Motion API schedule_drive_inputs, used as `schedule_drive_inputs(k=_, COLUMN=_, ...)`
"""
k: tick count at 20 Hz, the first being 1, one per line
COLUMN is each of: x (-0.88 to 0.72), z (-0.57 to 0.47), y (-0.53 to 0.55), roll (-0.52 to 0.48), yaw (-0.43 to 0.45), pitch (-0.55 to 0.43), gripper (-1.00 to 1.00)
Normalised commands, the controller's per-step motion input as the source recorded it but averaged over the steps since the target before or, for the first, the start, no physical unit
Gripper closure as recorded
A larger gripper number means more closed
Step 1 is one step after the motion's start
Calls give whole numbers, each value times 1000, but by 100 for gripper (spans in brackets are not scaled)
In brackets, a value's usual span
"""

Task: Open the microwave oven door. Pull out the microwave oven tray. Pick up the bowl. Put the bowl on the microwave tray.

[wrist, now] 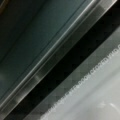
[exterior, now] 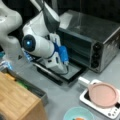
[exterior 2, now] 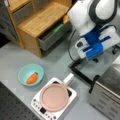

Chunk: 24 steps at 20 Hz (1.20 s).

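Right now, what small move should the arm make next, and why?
Probably ease the gripper toward the oven's cavity to reach the tray. The door already lies flat open, the gripper hangs low over it with its jaws hidden, no tray shows pulled out, and the bowl sits untouched on the table.

The microwave oven [exterior: 100, 37] sits at a front view's upper right, its microwave oven door [exterior: 63, 72] dropped flat onto the grey bench [exterior: 62, 97] and the cavity standing open. The white arm leans in over that door, and the pincer [exterior: 65, 68] is down low by the blue fitting, right at the door's glass, its fingers hard to make out. Near the bottom edge the bowl [exterior: 78, 113] waits with something orange inside, just left of the pink dish [exterior: 103, 94] on its white base.
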Motion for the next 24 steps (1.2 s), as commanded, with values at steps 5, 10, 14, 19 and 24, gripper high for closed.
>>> schedule_drive_inputs(k=5, x=124, z=-18, y=61, roll=256, yaw=-3, pitch=33, gripper=-100)
schedule_drive_inputs(k=10, x=104, z=13, y=161, roll=187, yaw=-41, pitch=15, gripper=-100)
schedule_drive_inputs(k=14, x=93, z=10, y=201, roll=126, yaw=-39, pitch=6, gripper=-100)
schedule_drive_inputs(k=19, x=108, z=-14, y=156, roll=80, yaw=-77, pitch=1, gripper=-100)
schedule_drive_inputs(k=24, x=113, z=-29, y=108, roll=87, yaw=-101, pitch=-4, gripper=-100)
